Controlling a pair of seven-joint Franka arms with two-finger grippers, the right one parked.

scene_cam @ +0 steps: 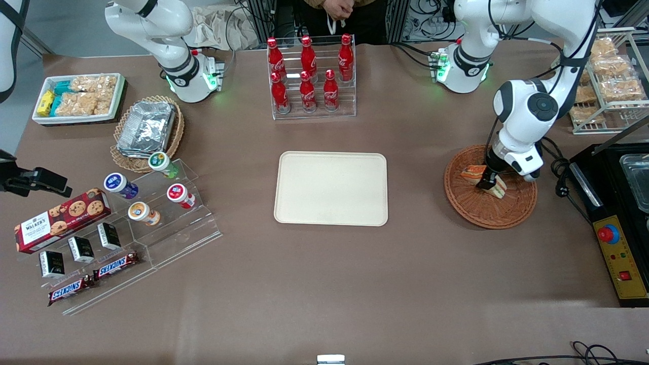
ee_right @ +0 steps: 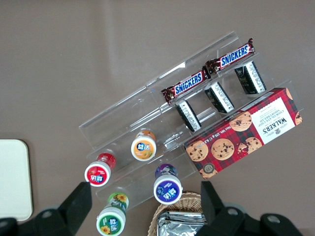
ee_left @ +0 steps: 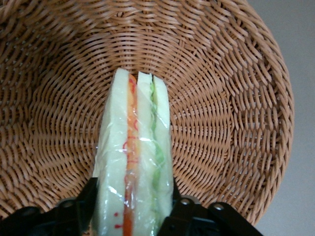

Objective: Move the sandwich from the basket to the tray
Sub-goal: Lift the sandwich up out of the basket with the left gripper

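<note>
Starting at the parked arm's end of the table (scene_cam: 304,284): white snack bin (scene_cam: 78,99) with packets, tan wicker basket (scene_cam: 147,133) holding foil trays (scene_cam: 147,126), then a clear acrylic stand (scene_cam: 152,223) with small cups, Snickers bars (scene_cam: 115,265) and a Walkers cookie box (scene_cam: 61,219) beside it. Mid-table: rack of red cola bottles (scene_cam: 309,76), and nearer the front camera the cream tray (scene_cam: 331,188), flat on the table, nothing on it. Toward the working arm's end: reddish-brown basket (scene_cam: 490,187), well apart from the tray. Claw (scene_cam: 489,180) is down inside the basket, closed on the sandwich (scene_cam: 494,186); wrist view shows the wrapped wedge (ee_left: 135,162) pinched between both fingers (ee_left: 81,206), bread sides against the pads, orange and green filling layers facing the camera, wicker (ee_left: 236,98) all around it. No second sandwich piece (scene_cam: 472,173) sits in the basket just beside the claw. Can't tell if the gripped sandwich touches the basket floor.
</note>
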